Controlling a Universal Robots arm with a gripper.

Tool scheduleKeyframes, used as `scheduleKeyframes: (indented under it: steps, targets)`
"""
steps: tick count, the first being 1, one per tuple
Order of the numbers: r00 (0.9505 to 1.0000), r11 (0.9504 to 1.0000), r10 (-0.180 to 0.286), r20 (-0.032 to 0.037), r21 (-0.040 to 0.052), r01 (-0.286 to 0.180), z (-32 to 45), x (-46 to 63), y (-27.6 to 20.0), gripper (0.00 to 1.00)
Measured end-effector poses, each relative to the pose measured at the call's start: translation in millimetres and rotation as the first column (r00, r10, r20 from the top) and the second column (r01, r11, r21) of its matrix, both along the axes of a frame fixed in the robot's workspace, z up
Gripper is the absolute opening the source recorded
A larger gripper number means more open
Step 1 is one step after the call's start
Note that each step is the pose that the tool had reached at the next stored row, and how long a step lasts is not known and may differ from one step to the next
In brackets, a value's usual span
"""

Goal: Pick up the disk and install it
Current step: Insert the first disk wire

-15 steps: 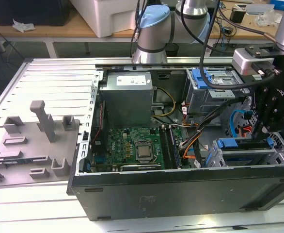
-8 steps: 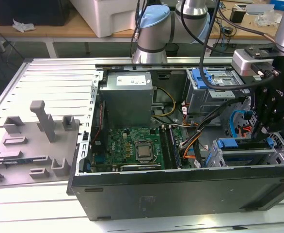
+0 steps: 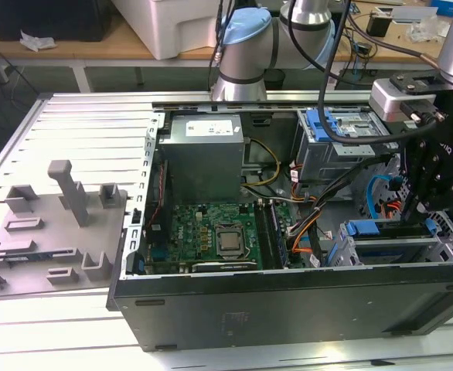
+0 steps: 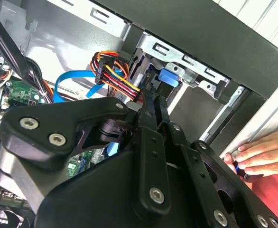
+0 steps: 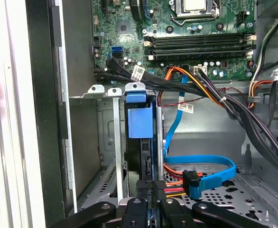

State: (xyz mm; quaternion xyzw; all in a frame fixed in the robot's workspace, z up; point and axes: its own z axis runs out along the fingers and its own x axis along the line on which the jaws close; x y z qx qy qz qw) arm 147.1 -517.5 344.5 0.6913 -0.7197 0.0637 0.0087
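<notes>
No print legible anywhere. White sticker (image 3: 207, 127) on grey power supply box (image 3: 203, 166): dark text lines, too small to read. In the first wrist view, white cable tag (image 5: 138, 72) and second cable tag (image 5: 187, 107): markings unreadable.

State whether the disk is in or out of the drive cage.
In: the disk stands on edge within the metal cage; whether it is fully seated cannot be told.

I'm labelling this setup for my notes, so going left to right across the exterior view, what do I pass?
From the left: grey fixture plate → power supply → upper drive bay → gripper.
</notes>
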Motion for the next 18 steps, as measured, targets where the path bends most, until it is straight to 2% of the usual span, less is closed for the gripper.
scheduleKeyframes:
  steps: [5,7,18]
  targets:
    - [1.0000,1.0000,0.003,0.0000,0.0000,-0.003,0.0,0.0,0.0,0.17]
    - [0.9997,0.9997,0.025,0.0000,0.0000,-0.025,-0.4,0.0,0.2,0.17]
    - [0.9997,0.9997,0.026,0.0001,0.0027,-0.026,-2.6,-0.2,0.2,0.17]
